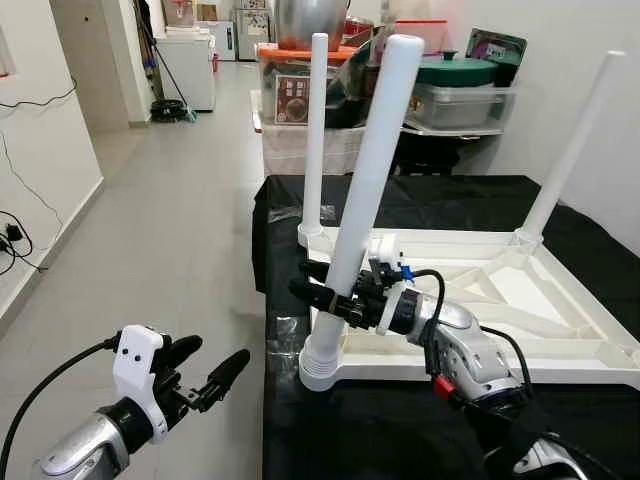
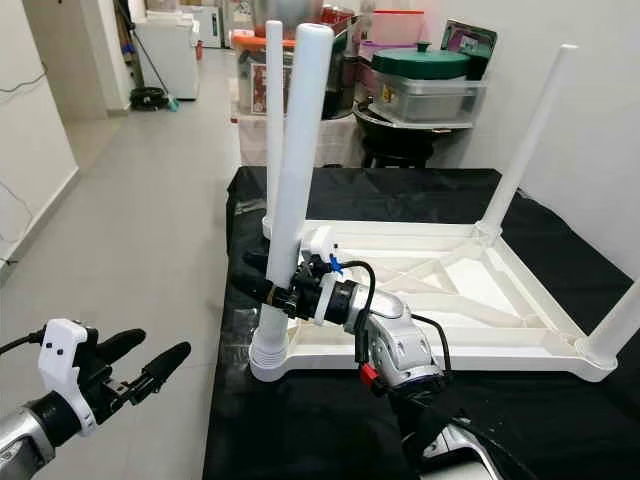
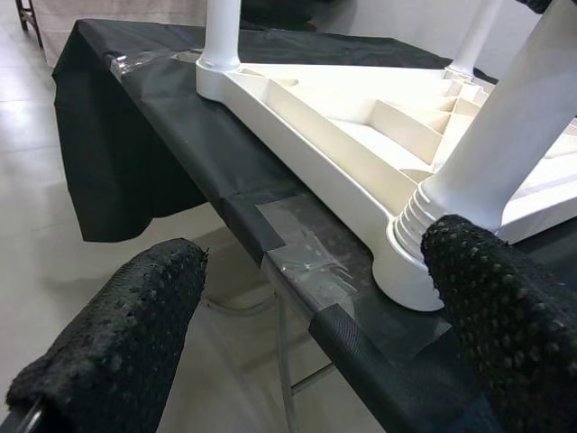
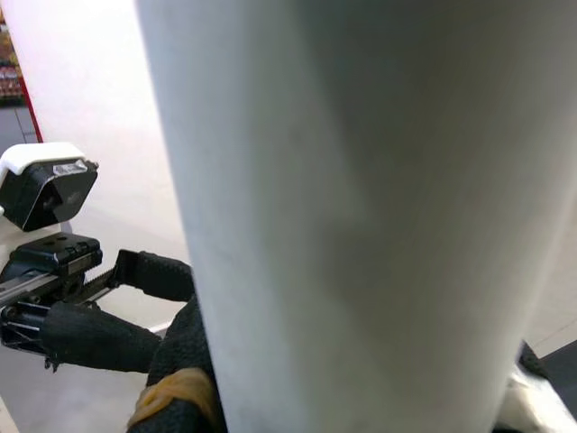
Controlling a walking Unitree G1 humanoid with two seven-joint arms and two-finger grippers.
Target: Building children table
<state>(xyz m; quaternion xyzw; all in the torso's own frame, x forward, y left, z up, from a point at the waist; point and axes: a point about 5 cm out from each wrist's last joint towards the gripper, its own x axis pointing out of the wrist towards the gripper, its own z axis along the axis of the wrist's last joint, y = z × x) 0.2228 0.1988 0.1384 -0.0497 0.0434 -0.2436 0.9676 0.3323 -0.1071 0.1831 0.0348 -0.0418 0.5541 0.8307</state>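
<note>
Left eye view: the upturned white children table (image 1: 500, 300) lies on the black-draped worktop (image 1: 420, 200); the right claw (image 1: 330, 292) pinches its tilted near leg (image 1: 365, 190). Left wrist view: the left claw (image 3: 306, 352), spread, hovers beside the worktop edge.

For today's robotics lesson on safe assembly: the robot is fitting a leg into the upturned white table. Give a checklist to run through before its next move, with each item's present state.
1. Right gripper closed around near leg: ok.
2. Leg base sits in the corner socket: ok.
3. Leg upright: not ok, it tilts.
4. Leg fully tightened: cannot tell.
5. Left gripper clear of the table: ok, open, over the floor.
6. Table frame flat on the black cloth: ok.
</note>
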